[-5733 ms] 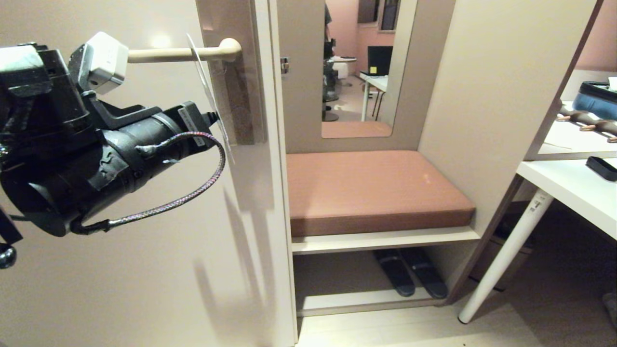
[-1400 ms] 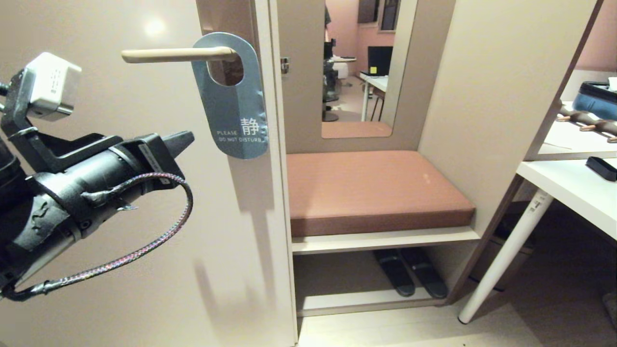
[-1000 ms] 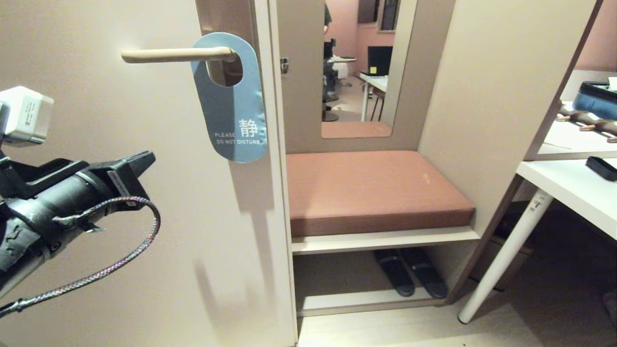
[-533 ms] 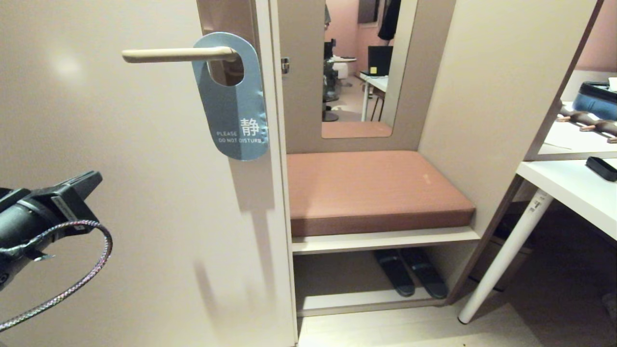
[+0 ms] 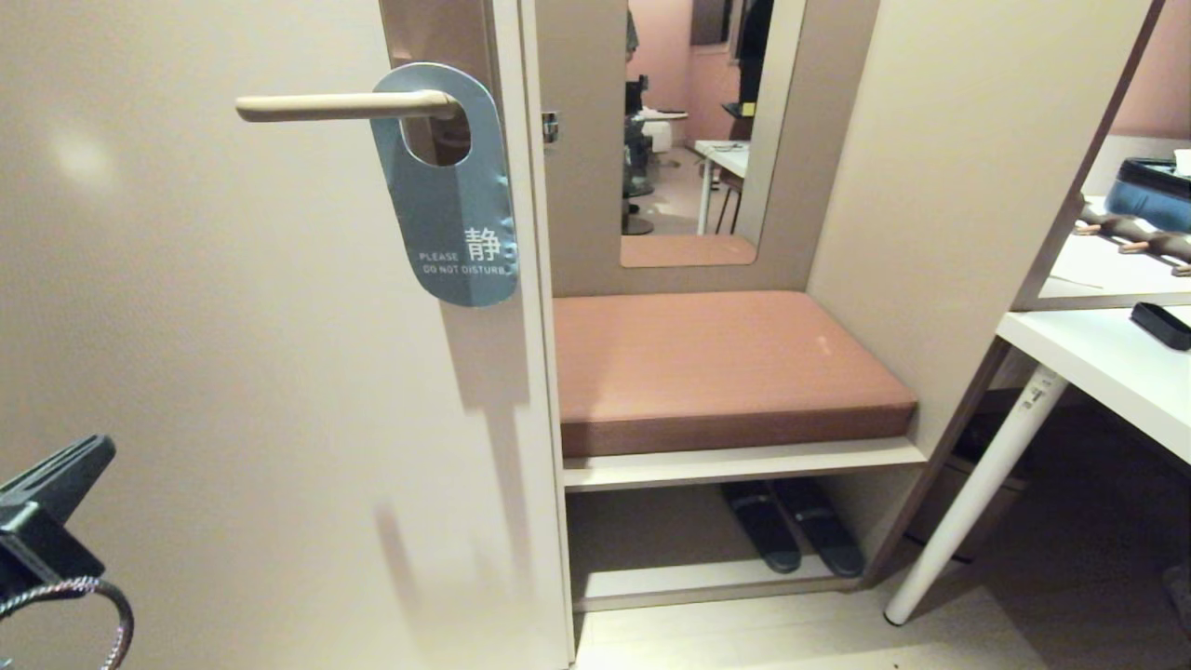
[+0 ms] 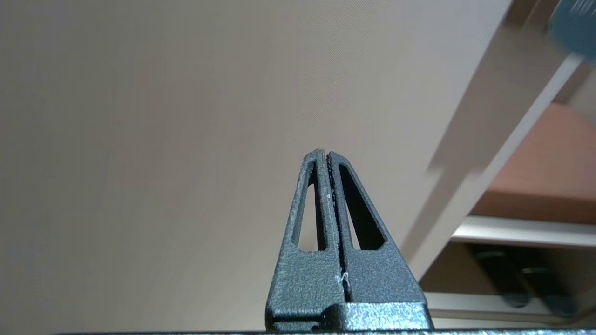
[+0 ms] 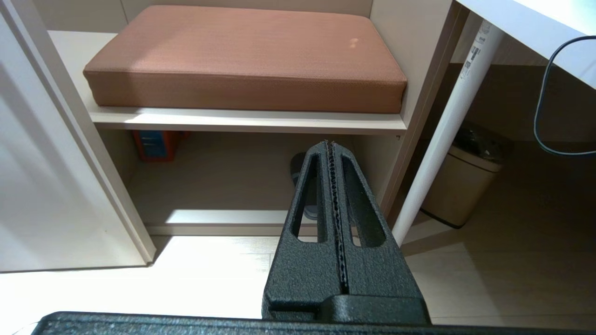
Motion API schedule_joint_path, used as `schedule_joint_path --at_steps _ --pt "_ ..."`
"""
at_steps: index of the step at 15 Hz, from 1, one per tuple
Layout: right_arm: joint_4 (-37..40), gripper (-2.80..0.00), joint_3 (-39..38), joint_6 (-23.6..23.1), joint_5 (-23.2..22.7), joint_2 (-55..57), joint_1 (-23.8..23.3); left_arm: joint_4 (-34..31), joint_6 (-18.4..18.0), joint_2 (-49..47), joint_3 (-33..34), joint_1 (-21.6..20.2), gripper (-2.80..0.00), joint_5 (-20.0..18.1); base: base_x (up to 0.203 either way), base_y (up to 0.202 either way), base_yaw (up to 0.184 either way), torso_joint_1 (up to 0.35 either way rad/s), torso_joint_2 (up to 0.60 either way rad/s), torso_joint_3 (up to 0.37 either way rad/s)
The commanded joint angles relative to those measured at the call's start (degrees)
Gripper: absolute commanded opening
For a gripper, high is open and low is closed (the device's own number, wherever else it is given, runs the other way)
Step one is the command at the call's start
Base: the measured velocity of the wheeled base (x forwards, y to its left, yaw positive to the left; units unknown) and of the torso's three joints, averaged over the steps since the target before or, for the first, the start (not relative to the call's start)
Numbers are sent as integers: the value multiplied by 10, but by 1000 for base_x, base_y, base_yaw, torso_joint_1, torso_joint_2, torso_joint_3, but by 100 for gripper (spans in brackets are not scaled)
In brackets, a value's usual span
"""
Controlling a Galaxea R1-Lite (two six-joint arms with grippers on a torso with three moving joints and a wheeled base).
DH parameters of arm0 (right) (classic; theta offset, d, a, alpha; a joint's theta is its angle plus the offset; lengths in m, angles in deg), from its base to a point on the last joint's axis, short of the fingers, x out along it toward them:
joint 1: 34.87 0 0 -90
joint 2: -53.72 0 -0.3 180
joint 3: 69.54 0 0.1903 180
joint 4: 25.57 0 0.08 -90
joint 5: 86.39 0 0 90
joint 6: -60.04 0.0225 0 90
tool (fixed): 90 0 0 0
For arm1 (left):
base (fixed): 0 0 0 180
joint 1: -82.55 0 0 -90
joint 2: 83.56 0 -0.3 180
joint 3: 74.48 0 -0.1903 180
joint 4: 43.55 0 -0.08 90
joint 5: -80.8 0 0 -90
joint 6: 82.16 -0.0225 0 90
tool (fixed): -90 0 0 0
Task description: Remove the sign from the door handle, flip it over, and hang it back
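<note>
Since the earlier frames, when it stood high beside the handle and then just below it, the black left gripper (image 5: 88,453) has dropped to the bottom left corner of the head view, leaving the whole face of the cream door (image 5: 233,372) bare between it and the hardware above. Its two slotted fingers (image 6: 312,204) are pressed together with nothing between them, pointing at blank door panel, and only its tip and a loop of braided cable (image 5: 112,614) show at the frame's edge. Up and to the right, the slim cream-beige lever door handle (image 5: 326,106) juts level from its tall brownish-grey backplate (image 5: 437,37), its free end well clear of the gripper. The flat blue oblong card sign (image 5: 456,223) with rounded ends hangs by its round hole on the lever close to the backplate, blue "PLEASE DO NOT DISTURB" face outward, its lower end reaching to the door's right edge. Past that edge stands a niche with a mirror (image 5: 693,140) above a terracotta seat cushion (image 5: 726,368) on a pale shelf, dark slippers (image 5: 791,535) below. Further right, a white table (image 5: 1098,358) on a slanted white leg (image 5: 972,502) closes off the floor space. Parked low, the right gripper (image 7: 330,144) is likewise clenched empty, aimed at the shelf under the cushion.
</note>
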Motion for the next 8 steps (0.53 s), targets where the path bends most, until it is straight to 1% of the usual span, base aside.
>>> schedule_joint_path --at_steps 1,3,5,6,8 --pt "0 -280 0 0 0 0 0 2 -10 77 45 -35 -280 -11 0 0 0 0 0 0" --pt "0 -280 0 0 0 0 0 0 -26 142 87 -70 -280 -56 0 0 0 0 0 0" --pt "0 -280 0 0 0 0 0 -18 -35 217 110 -83 -280 -111 0 0 0 0 0 0" --pt "0 -280 0 0 0 0 0 -46 -41 252 116 -86 -280 -133 0 0 0 0 0 0" --pt "0 -280 0 0 0 0 0 -105 -53 308 121 -89 -280 -153 0 0 0 0 0 0"
